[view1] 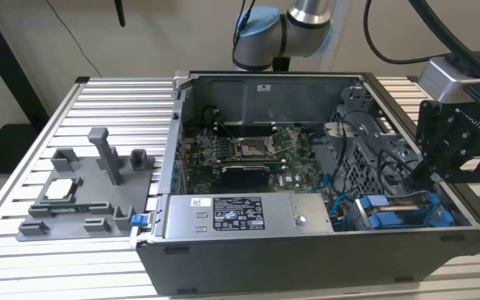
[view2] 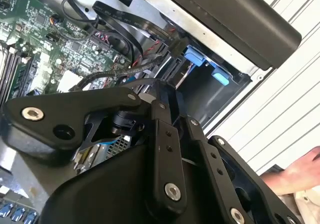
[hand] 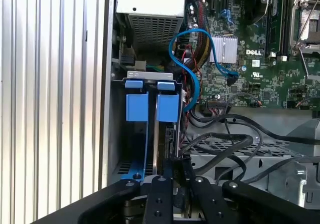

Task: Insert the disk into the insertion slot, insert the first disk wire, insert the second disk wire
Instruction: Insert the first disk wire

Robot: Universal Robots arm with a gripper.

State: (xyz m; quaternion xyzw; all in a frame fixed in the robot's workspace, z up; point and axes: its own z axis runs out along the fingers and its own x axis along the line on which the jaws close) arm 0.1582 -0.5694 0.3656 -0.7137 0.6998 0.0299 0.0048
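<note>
Item: black two-finger gripper (view1: 432,177), at 3 o'clock of the open dark computer case (view1: 307,262) in the exterior view; jaws drawn together. The silver-grey disk (hand: 156,134) in its blue carrier appears to stand edge-on inside the grey metal insertion slot (hand: 150,75), at 4 o'clock. Handling: press squarely, keeping the blue cable (hand: 186,58) clear.

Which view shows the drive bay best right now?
First wrist view: it looks straight into the drive bay, both blue tabs plain. The exterior view has the bay in the case corner; the second wrist view catches its blue tabs.
</note>
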